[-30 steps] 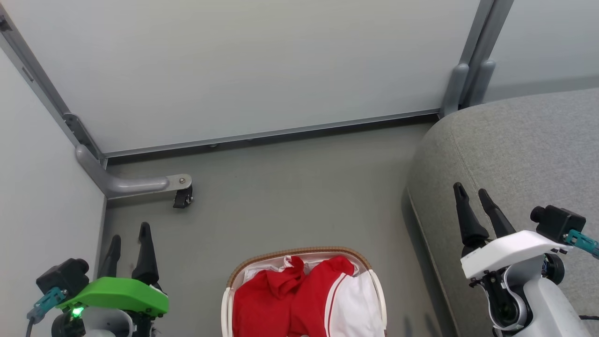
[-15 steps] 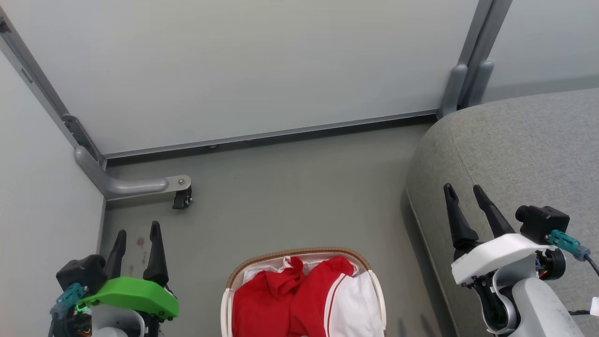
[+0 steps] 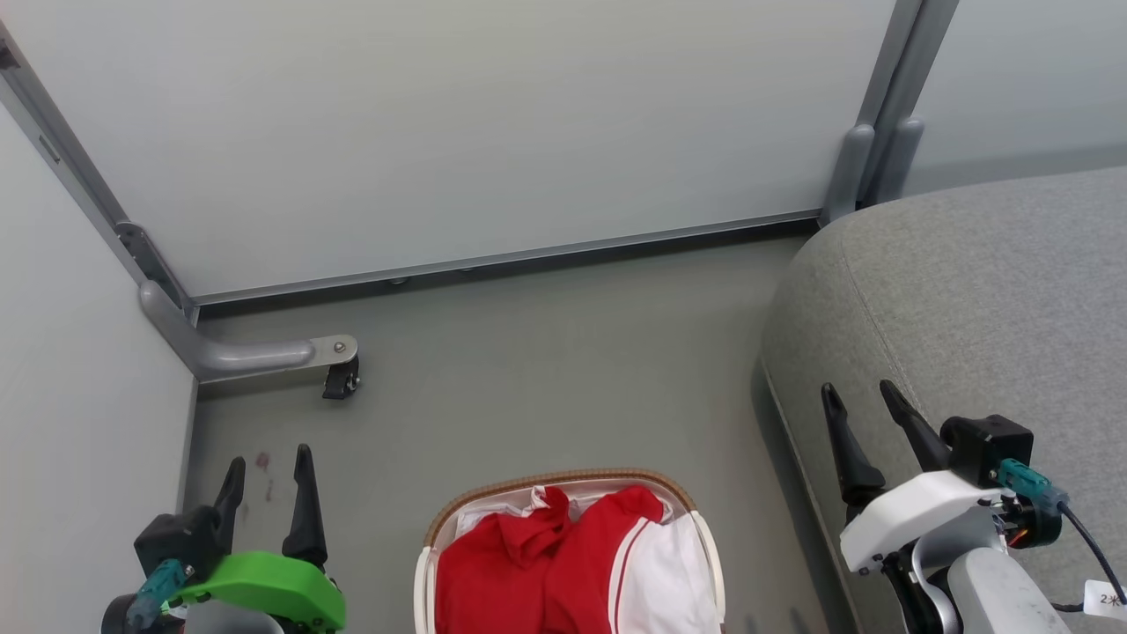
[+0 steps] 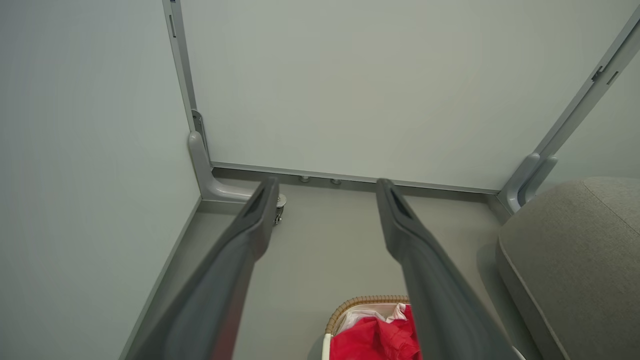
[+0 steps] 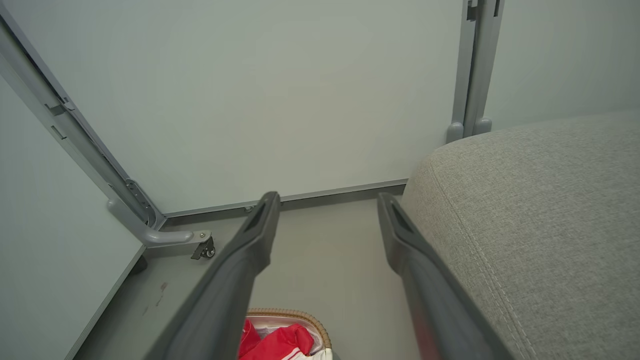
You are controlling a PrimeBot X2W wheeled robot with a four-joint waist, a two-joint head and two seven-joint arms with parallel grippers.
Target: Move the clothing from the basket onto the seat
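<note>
Down at the near edge of the head view, btwn the two arms, the basket sits on the floor w/ the clothing heaped inside. It's red fabric, w/ a white panel and thin stripe trim on the right, and a bit of white liner shows at the back rim. None of it is on the seat yet.

To the basket's left, the left claw hangs over bare floor, fingers spread wide, nothing btwn them. On the other side the right claw hangs by the side edge of the seat, also wide open & empty. Neither touches basket or clothes.

Seat lies to the robot's right, near the basket but apart, w/ a strip of floor btwn. Farther off is a caster bracket at the left corner, then the pale wall panels.

Step in hand looks like the very start, i.e. lining up for a first pick. Next move prob. calls for one claw to swing in over the basket, tip down and pinch a good fold of red, not the liner. It'd then need to lift clear of the rim before carrying right. Soft stuff may drag a 2nd piece along or snag.
</note>
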